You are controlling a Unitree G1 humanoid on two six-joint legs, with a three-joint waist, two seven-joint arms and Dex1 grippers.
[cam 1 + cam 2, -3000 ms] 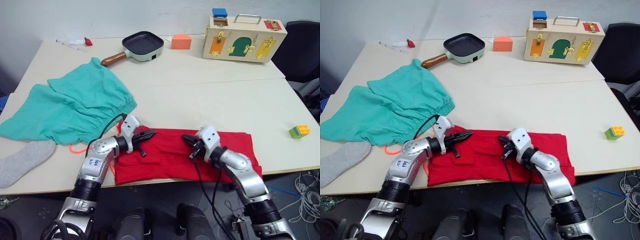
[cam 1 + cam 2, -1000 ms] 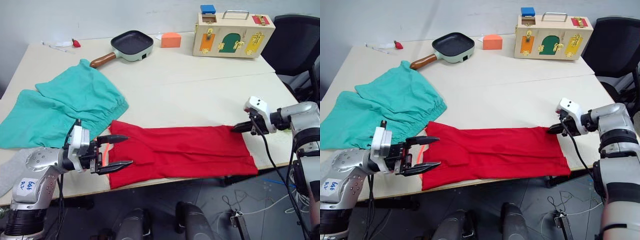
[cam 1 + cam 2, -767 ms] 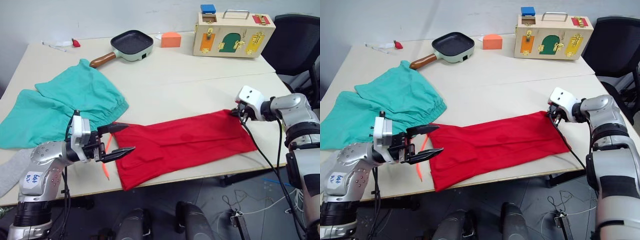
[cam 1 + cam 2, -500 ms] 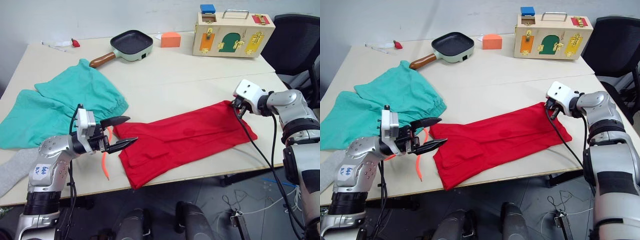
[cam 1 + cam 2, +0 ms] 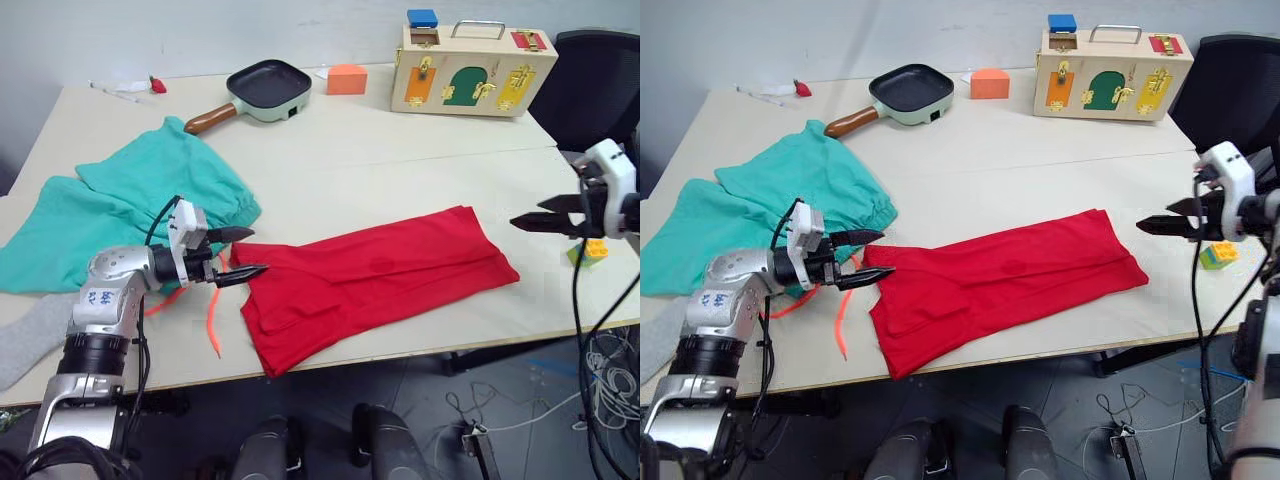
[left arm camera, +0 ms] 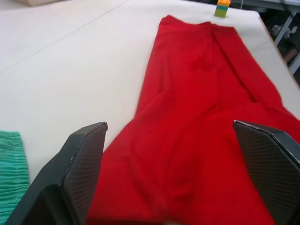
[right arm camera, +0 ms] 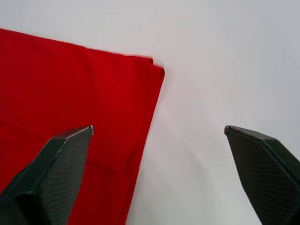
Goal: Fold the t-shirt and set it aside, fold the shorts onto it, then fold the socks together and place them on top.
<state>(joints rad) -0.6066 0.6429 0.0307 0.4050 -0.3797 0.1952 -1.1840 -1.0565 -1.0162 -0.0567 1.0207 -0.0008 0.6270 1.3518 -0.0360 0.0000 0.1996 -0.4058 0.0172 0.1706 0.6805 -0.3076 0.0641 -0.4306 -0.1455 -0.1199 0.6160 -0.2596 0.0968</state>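
The red t-shirt [image 5: 370, 275] lies folded into a long strip, slanting across the table's front half. My left gripper [image 5: 255, 251] is open at the strip's left end, its fingers [image 6: 82, 161] spread on either side of the red cloth and holding nothing. My right gripper [image 5: 528, 214] is open and empty, hanging a short way off the strip's right end [image 7: 140, 75]. The teal shorts [image 5: 130, 210] lie spread at the left, their orange drawstring [image 5: 213, 325] trailing toward the front edge. One grey sock [image 5: 30, 335] lies at the front left corner.
A frying pan [image 5: 270, 88], an orange block [image 5: 347, 79] and a wooden latch box [image 5: 478, 70] stand along the back. A small toy brick [image 5: 590, 250] sits just below my right gripper. A black chair [image 5: 600, 80] stands at the back right.
My right gripper swung the shirt's right end toward the back, let it go, opened and drew back to the right. My left gripper opened and shifted toward the shirt's left end.
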